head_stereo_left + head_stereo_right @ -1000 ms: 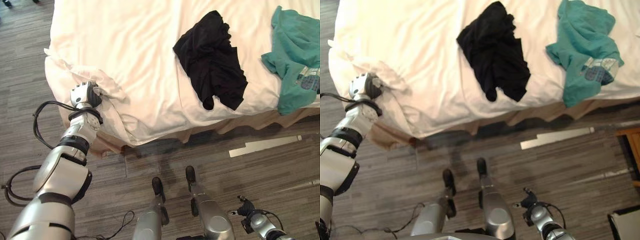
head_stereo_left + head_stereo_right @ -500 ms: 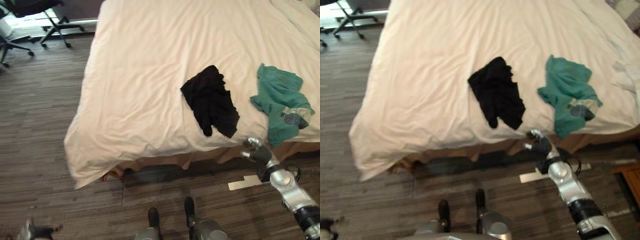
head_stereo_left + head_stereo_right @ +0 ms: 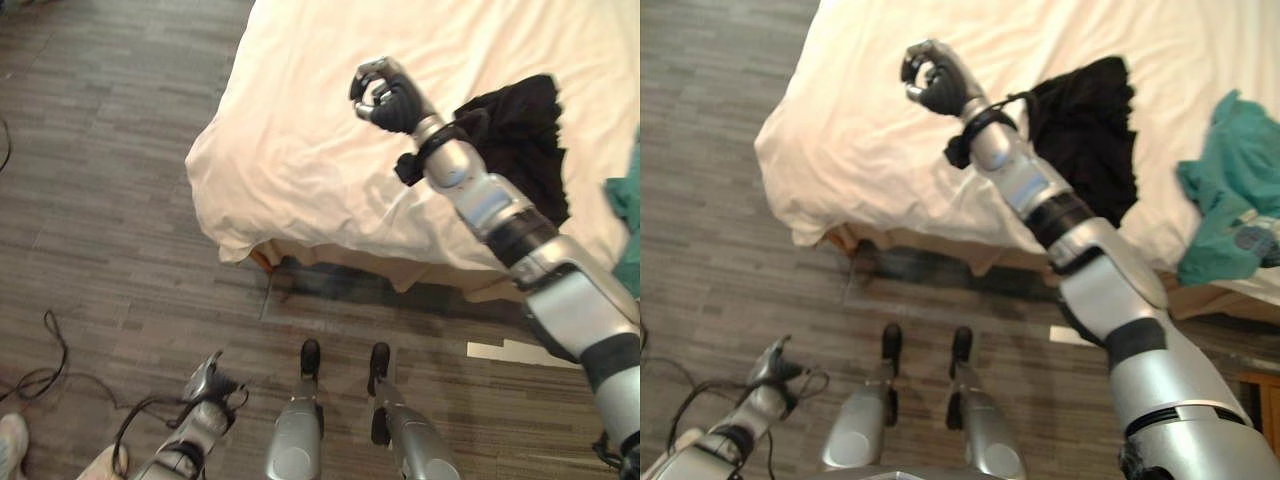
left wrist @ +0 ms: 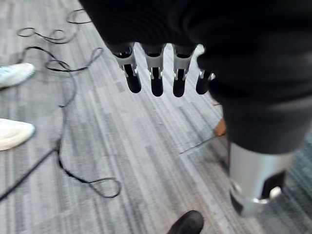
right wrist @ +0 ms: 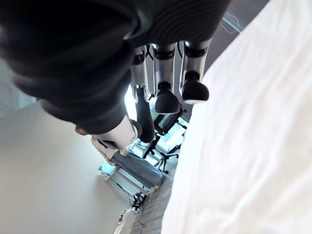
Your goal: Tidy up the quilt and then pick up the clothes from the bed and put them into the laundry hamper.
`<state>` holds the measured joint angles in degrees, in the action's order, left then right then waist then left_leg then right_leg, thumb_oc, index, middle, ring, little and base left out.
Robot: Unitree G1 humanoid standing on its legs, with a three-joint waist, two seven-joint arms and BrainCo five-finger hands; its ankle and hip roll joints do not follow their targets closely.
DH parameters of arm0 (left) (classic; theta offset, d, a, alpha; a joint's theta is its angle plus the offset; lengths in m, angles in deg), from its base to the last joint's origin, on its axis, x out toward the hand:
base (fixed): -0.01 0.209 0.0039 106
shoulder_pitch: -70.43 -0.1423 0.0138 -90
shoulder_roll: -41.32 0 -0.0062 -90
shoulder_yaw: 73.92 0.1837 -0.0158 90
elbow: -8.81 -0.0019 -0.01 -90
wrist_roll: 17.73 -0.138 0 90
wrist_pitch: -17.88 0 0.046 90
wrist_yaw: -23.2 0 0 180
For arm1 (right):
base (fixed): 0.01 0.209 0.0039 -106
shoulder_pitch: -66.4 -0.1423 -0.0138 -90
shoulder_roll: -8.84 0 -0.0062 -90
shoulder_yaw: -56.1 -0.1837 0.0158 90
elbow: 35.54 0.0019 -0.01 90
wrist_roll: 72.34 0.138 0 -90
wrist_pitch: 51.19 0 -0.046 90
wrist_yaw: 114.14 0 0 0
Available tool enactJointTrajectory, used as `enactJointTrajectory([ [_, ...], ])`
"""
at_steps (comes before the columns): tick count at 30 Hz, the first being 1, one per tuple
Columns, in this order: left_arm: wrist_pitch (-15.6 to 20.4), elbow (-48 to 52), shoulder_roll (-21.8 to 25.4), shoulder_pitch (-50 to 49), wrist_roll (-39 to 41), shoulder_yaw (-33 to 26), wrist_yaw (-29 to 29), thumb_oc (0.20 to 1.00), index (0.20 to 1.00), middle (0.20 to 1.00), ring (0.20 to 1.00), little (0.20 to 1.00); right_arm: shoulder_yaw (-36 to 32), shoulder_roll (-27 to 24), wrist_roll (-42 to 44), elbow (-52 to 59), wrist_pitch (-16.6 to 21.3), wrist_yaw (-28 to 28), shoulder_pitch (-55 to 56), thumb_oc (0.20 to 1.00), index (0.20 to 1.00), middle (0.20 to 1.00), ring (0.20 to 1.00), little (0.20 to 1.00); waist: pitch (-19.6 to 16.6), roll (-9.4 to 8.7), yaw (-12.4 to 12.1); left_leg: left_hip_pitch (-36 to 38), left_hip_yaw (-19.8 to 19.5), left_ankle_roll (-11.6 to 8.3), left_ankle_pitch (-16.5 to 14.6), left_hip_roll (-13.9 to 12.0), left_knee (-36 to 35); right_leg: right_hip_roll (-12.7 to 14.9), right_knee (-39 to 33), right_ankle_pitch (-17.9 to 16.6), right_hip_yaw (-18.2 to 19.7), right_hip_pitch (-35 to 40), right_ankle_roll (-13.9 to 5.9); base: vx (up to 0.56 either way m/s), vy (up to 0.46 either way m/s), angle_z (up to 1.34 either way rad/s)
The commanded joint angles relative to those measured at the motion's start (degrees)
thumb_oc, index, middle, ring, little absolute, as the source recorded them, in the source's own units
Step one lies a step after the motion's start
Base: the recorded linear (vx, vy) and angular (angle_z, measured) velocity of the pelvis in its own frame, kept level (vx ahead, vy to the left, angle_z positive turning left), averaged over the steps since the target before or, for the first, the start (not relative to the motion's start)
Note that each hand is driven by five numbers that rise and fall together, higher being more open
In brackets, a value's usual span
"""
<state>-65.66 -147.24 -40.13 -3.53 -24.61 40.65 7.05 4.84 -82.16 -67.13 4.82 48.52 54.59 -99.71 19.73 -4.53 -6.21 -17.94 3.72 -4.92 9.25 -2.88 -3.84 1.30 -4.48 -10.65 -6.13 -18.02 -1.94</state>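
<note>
The right hand (image 3: 388,98) is raised in the upper middle of the left eye view, above the white quilt (image 3: 320,150) that covers the bed, and its fingers are curled into a loose fist with nothing between them; in the right wrist view the dark fingertips (image 5: 166,102) show against the room and its chairs, beside the pale quilt surface, without touching cloth. The right arm reaches up to it from the lower right corner of the frame. The quilt lies fairly smooth, with its corner (image 3: 225,230) hanging down over the bed edge at the left centre of the frame, a few soft creases beside it. The black garment (image 3: 520,140) lies crumpled on the quilt at the upper right, just behind the right wrist and partly hidden by the forearm. The teal garment (image 3: 1230,215) lies on the quilt near the bed edge at the right side of the right eye view, apart from the black one. The left hand (image 3: 205,380) hangs low at the lower left of the frame over the grey wooden floor (image 3: 120,200), well apart from the bed; in the left wrist view its fingers (image 4: 156,73) hang straight and relaxed, holding nothing. A person's white shoes (image 4: 14,131) stand on the floor at the left edge of the left wrist view.
</note>
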Motion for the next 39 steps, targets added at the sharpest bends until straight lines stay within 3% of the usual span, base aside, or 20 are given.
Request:
enactJointTrajectory([
  [1, 2.07, -1.46, 0.10, 5.56, 1.55, 1.89, -1.77, 1.000, 1.000, 1.000, 1.000, 1.000, 0.29, -0.54, 2.56, -3.06, 0.11, -2.44, -3.76, 0.200, 0.200, 0.200, 0.200, 0.200, 4.62, 2.11, -2.87, 0.90, -2.19, 0.68, -1.90, -0.25, 1.24, 4.01, 8.39, 4.62, 0.50, -0.40, -4.28, -0.14, -0.018, 0.55],
  [2, 2.49, 0.50, -1.76, 7.77, 1.95, 5.05, -1.81, 1.000, 1.000, 1.000, 1.000, 1.000, 0.17, 2.54, 3.04, -8.50, -0.84, -2.61, -4.04, 0.200, 0.200, 0.200, 0.200, 0.200, 5.81, 3.60, -3.58, -1.25, -3.15, 0.68, -1.30, 0.29, 1.44, 4.24, 9.36, 4.87, -0.54, -2.21, -4.28, -0.08, -0.006, 0.58],
  [3, 2.49, 0.50, -1.76, 7.77, 1.95, 5.04, -1.81, 1.000, 1.000, 1.000, 1.000, 1.000, 0.17, 2.54, 3.04, -8.50, -0.83, -2.61, -4.04, 0.200, 0.200, 0.200, 0.200, 0.200, 5.79, 3.60, -3.56, -1.28, -3.16, 0.68, -1.30, 0.29, 1.46, 4.24, 9.36, 4.88, -0.55, -2.23, -4.28, -0.14, -0.007, 0.71],
  [6, 2.20, 2.97, -4.53, 10.57, 0.93, 9.39, -1.58, 1.000, 1.000, 1.000, 1.000, 1.000, -0.41, 8.98, 3.50, -16.55, -3.01, -1.16, 0.39, 0.200, 0.200, 0.200, 0.200, 0.200, 7.72, 6.79, -4.34, -4.91, -4.10, 0.87, -0.69, 1.63, 2.98, 4.97, 12.63, 5.83, -1.80, -5.78, -4.08, -0.14, 0.029, 0.32],
  [8, 2.04, 2.57, -5.81, 10.42, 0.85, 9.64, -1.45, 1.000, 1.000, 1.000, 1.000, 1.000, -0.77, 11.80, 4.26, -18.49, -3.87, 0.33, 4.24, 0.200, 0.200, 0.200, 0.200, 0.200, 7.78, 7.82, -4.51, -5.16, -4.12, 1.10, -0.96, 1.98, 3.58, 5.32, 13.39, 6.35, -2.17, -6.02, -4.02, -0.04, 0.048, 0.08],
  [10, 1.83, 2.29, -6.37, 10.01, 0.79, 9.36, -1.35, 1.000, 1.000, 1.000, 1.000, 1.000, 0.00, 13.40, 3.59, -18.45, -4.23, 1.24, 6.92, 0.200, 0.200, 0.200, 0.200, 0.200, 7.69, 8.21, -4.52, -4.93, -4.16, 1.21, -1.04, 2.15, 3.58, 5.42, 13.45, 6.42, -2.19, -5.74, -3.98, 0.00, 0.043, 0.07],
  [11, 1.53, 1.55, -7.16, 9.19, 0.29, 8.89, -1.26, 1.000, 1.000, 1.000, 1.000, 1.000, 2.14, 16.93, 3.11, -16.23, -4.57, 3.47, 14.25, 0.200, 0.200, 0.200, 0.200, 0.200, 7.54, 8.64, -4.12, -4.13, -3.99, 1.31, -1.19, 2.16, 3.27, 5.55, 13.25, 6.46, -1.95, -5.12, -3.98, 0.00, 0.052, 0.15],
  [16, 1.62, 0.23, -7.74, 6.86, -1.70, 7.80, -1.25, 1.000, 1.000, 1.000, 1.000, 1.000, 9.74, 19.64, 4.76, -5.52, -2.61, 9.64, 28.47, 0.200, 0.200, 0.200, 0.200, 0.200, 6.41, 8.53, -3.19, -1.55, -3.71, 1.35, -1.42, 2.07, 1.77, 5.62, 11.61, 6.35, -1.61, -2.57, -4.04, 0.02, 0.038, 0.03],
  [18, 1.52, -0.24, -7.29, 5.65, -2.24, 6.80, -1.19, 1.000, 1.000, 1.000, 1.000, 1.000, 13.97, 17.70, 7.21, 5.41, -0.44, 12.49, 32.65, 0.200, 0.200, 0.200, 0.200, 0.200, 5.88, 7.78, -2.50, 0.12, -3.37, 1.30, -1.75, 1.82, 1.26, 5.60, 11.25, 6.41, -1.19, -1.25, -4.13, 0.04, 0.019, -0.11],
  [19, 1.52, -0.24, -7.31, 5.65, -2.24, 6.80, -1.19, 1.000, 1.000, 1.000, 1.000, 1.000, 13.99, 17.66, 7.22, 5.45, -0.47, 12.49, 32.66, 0.200, 0.200, 0.200, 0.200, 0.200, 5.75, 7.80, -2.49, -0.06, -3.39, 1.31, -1.66, 1.81, 1.26, 5.59, 11.13, 6.27, -1.22, -1.37, -4.13, 0.07, 0.025, -0.27],
  [20, 0.70, -1.53, -5.80, 3.77, -3.32, 4.64, -1.46, 1.000, 1.000, 1.000, 1.000, 1.000, 16.68, 12.57, 11.70, 26.25, 3.86, 15.06, 32.80, 0.200, 0.200, 0.200, 0.200, 0.200, 5.04, 5.66, -0.53, 2.34, -2.44, 1.27, -2.47, 1.22, 0.78, 5.31, 10.35, 6.17, -0.23, 0.49, -4.25, 0.07, 0.023, -0.19],
  [23, 0.32, -2.18, -5.03, 3.14, -3.49, 3.24, -1.78, 1.000, 1.000, 1.000, 1.000, 1.000, 13.47, 8.99, 13.26, 35.19, 5.93, 14.16, 30.09, 0.200, 0.200, 0.200, 0.200, 0.200, 4.62, 4.51, 0.55, 3.03, -1.64, 1.23, -2.86, 0.83, 0.91, 5.15, 9.79, 5.82, 0.39, 0.82, -4.28, 0.03, 0.008, -0.22],
  [25, 0.76, -1.70, -4.76, 2.53, -2.86, 2.02, -2.21, 1.000, 1.000, 1.000, 1.000, 1.000, 5.99, 4.53, 11.11, 40.12, 8.28, 7.68, 25.09, 0.200, 0.200, 0.200, 0.200, 0.200, 4.66, 3.93, 1.48, 2.98, -0.62, 1.05, -3.27, 0.48, 1.62, 4.88, 9.70, 5.85, 1.05, 0.47, -4.16, -0.03, -0.028, -0.49],
  [30, 1.76, -0.78, -5.04, 2.95, -0.55, 2.64, -1.78, 1.000, 1.000, 1.000, 1.000, 1.000, -1.36, 1.40, 7.81, 30.25, 8.27, 0.11, 15.84, 0.200, 0.200, 0.200, 0.200, 0.200, 5.43, 4.76, 1.63, 0.93, -0.57, 1.02, -2.90, 0.69, 2.86, 4.87, 10.07, 5.51, 1.33, -1.36, -3.90, -0.06, -0.023, -0.27],
  [32, 3.01, 0.78, -5.68, 3.29, 2.69, 3.18, -0.47, 1.000, 1.000, 1.000, 1.000, 1.000, -4.47, -0.59, 5.74, 17.74, 5.32, -4.19, 11.31, 0.200, 0.200, 0.200, 0.200, 0.200, 6.37, 5.87, 1.67, -0.74, -0.42, 1.06, -2.82, 1.00, 3.77, 4.89, 10.83, 5.39, 1.51, -3.08, -3.77, -0.06, -0.008, 0.04],
  [37, 3.87, 2.29, -5.93, 4.13, 4.58, 4.01, 0.26, 1.000, 1.000, 1.000, 1.000, 1.000, -7.24, -2.11, 7.32, 1.12, 2.02, -5.22, 8.86, 0.200, 0.200, 0.200, 0.200, 0.200, 7.30, 6.91, 1.39, -3.06, -0.56, 1.50, -3.15, 1.46, 6.20, 4.80, 13.08, 5.60, 1.90, -5.54, -3.59, -0.04, 0.002, 0.05],
  [39, 4.22, 3.24, -5.94, 4.90, 4.09, 4.54, 0.02, 1.000, 1.000, 1.000, 1.000, 1.000, -9.24, -2.23, 8.65, -10.85, -0.02, -4.21, 10.86, 0.200, 0.200, 0.200, 0.200, 0.200, 7.69, 7.55, 0.94, -4.06, -0.56, 1.98, -4.29, 1.86, 8.51, 4.96, 15.24, 6.39, 2.00, -6.45, -3.59, -0.01, 0.004, 0.02],
])
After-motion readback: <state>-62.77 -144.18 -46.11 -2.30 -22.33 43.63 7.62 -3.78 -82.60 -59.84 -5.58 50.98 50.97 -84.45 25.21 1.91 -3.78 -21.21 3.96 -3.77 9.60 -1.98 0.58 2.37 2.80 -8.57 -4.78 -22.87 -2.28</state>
